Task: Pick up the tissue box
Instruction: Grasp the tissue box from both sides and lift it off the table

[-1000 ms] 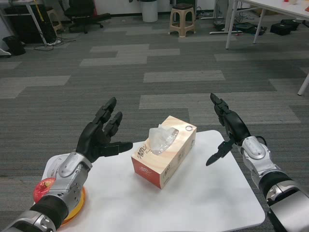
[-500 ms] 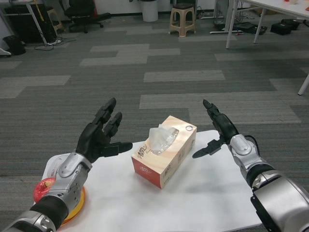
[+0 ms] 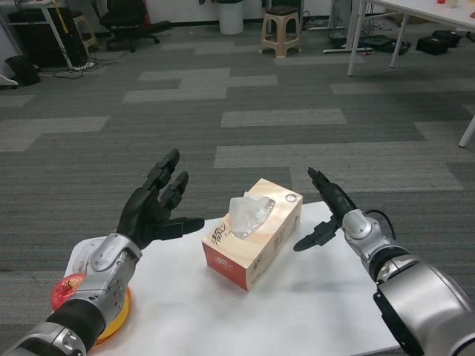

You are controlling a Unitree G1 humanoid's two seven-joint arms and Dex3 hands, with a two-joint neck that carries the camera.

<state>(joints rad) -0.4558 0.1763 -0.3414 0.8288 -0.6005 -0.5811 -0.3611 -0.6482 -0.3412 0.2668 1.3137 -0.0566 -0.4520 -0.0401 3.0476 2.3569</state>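
One bench (image 3: 312, 311) carried one tissue box (image 3: 254, 239), with a single tissue (image 3: 246, 212) poking from its top, plus one red apple (image 3: 67, 291) sitting on one orange plate (image 3: 117, 319). Two robot hands were in view above it, the left robot hand (image 3: 152, 208) and the right robot hand (image 3: 324, 213), each with its fingers spread and holding nothing. On the floor beyond stood two tan stools (image 3: 280, 30), one black office chair (image 3: 128, 21), one white bin (image 3: 230, 16) and two other white tables (image 3: 415, 9).
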